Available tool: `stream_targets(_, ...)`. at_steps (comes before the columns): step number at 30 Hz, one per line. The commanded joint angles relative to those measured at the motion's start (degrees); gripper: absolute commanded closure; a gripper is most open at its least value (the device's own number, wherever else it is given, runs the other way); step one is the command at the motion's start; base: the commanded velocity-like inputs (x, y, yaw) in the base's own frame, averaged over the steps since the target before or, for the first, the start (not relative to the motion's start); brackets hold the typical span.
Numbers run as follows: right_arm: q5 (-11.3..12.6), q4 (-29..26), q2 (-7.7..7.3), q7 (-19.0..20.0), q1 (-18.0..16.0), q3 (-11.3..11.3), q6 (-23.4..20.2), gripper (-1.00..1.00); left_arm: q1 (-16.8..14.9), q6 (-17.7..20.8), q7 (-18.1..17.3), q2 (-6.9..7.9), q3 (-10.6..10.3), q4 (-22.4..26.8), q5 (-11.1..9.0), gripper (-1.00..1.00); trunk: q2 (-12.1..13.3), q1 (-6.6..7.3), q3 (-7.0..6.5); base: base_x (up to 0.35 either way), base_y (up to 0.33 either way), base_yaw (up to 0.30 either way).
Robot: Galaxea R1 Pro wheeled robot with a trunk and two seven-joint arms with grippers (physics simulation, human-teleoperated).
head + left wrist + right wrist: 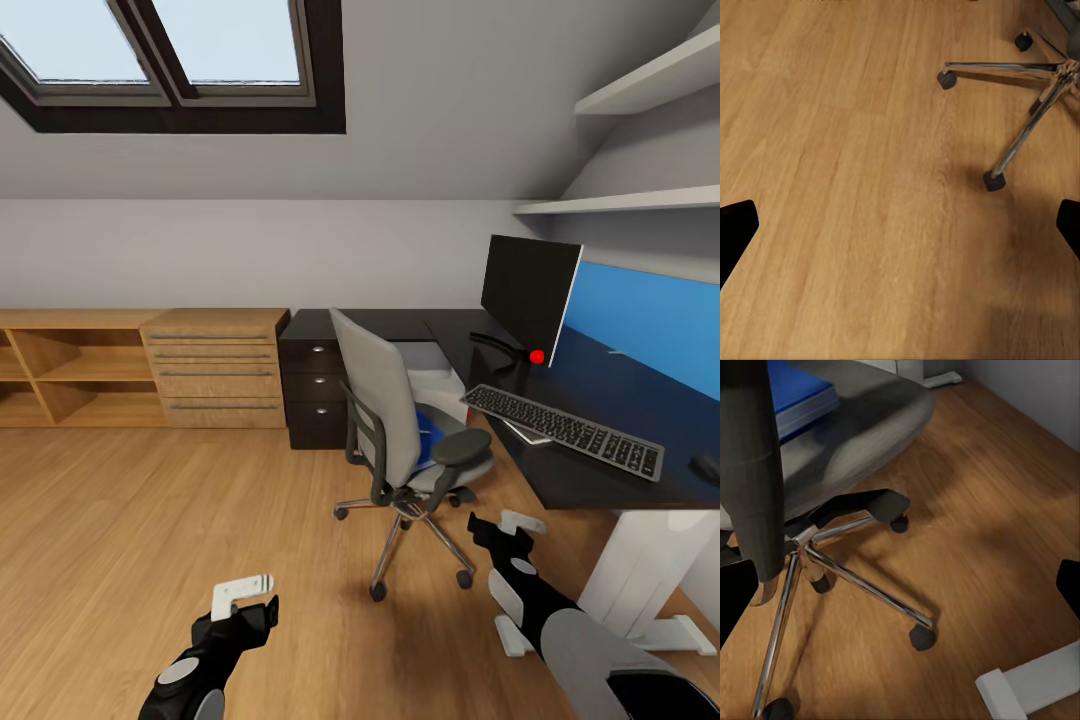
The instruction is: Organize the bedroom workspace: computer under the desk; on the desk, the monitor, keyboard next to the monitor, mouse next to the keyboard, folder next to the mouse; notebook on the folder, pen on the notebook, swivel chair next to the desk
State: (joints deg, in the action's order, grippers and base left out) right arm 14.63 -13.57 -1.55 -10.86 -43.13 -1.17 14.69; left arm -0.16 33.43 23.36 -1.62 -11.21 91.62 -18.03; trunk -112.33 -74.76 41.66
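- Folder (432,437) lies on the swivel chair (400,430) seat, so the right gripper (508,530) hangs near it, jaws apart and empty
- Keyboard (565,430) sits along the desk (600,480) front edge, beside the monitor (528,290)
- Left gripper (245,592), apart too, idles over floor

Head view: the swivel chair (385,420) backrest hides most of the folder (432,437) and the computer (432,368). At right edge, the mouse (707,466) and bench (600,400) are cut off. A small red object (537,356) is unidentifiable.
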Motion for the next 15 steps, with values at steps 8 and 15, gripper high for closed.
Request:
stream_targets(8,0.4,0.0,-0.03,-0.1,0.0,-0.1,0.3,-1.00,0.0,0.1,0.5,-0.13,0.0,0.3,-0.7,-1.00,-2.4,-1.31,1.12,0.003,0.000,0.000)
stream_targets(15,0.4,-0.1,-0.03,0.0,0.0,-0.1,1.4,-1.00,0.0,0.1,0.6,-0.14,0.0,0.3,-0.7,-1.00,-5.2,-2.85,2.38,0.000,0.000,0.000)
